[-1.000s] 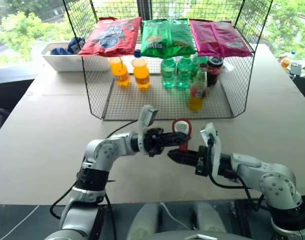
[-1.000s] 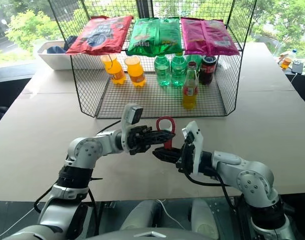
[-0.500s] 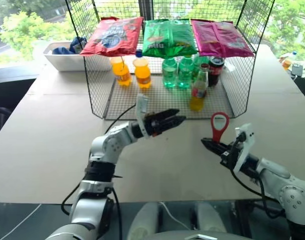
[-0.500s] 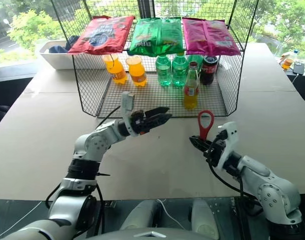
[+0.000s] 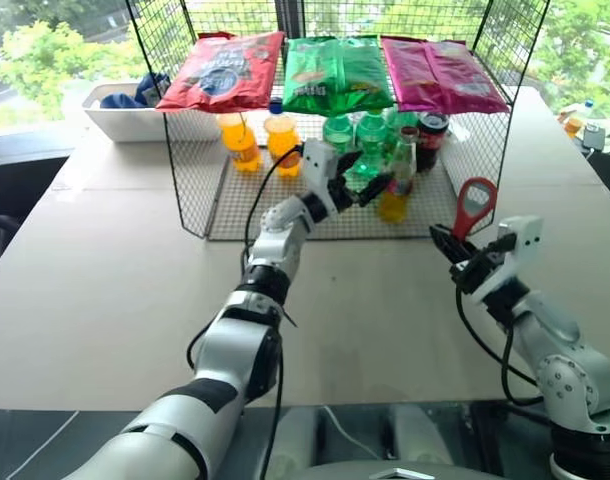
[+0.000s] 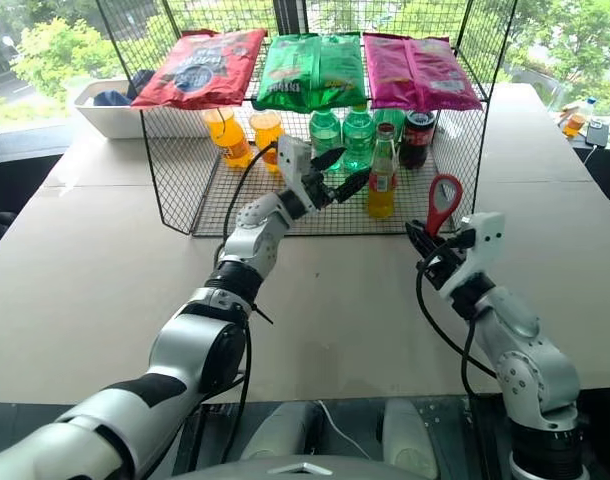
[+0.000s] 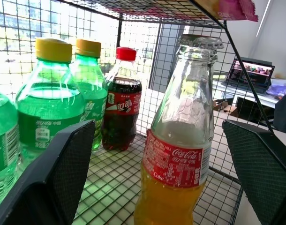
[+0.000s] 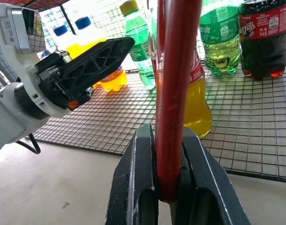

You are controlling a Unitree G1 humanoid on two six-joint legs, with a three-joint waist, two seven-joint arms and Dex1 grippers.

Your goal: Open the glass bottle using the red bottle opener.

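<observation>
The glass bottle (image 5: 394, 186), holding orange-yellow drink and closed by a metal cap, stands upright at the front right of the wire rack's floor. My left gripper (image 5: 368, 178) reaches into the rack, open, with its tips just left of the bottle. In the left wrist view the bottle (image 7: 179, 140) stands between and slightly beyond the spread fingers (image 7: 63, 173). My right gripper (image 5: 448, 244) hovers over the table in front of the rack's right corner. It is shut on the handle of the red bottle opener (image 5: 473, 203), whose ring head points up. In the right wrist view the opener (image 8: 173, 70) partly hides the bottle.
The wire rack (image 5: 200, 200) holds two orange plastic bottles (image 5: 282, 145), green bottles (image 5: 337, 140) and a dark cola bottle (image 5: 430, 135). Three snack bags (image 5: 335, 72) lie on its top. A white bin (image 5: 120, 118) sits at the back left. Small items (image 5: 588, 125) lie far right.
My left gripper let go of the opener, opened wide and stretched forward into the rack toward the glass bottle. My right gripper carried the opener to the right and farther from me.
</observation>
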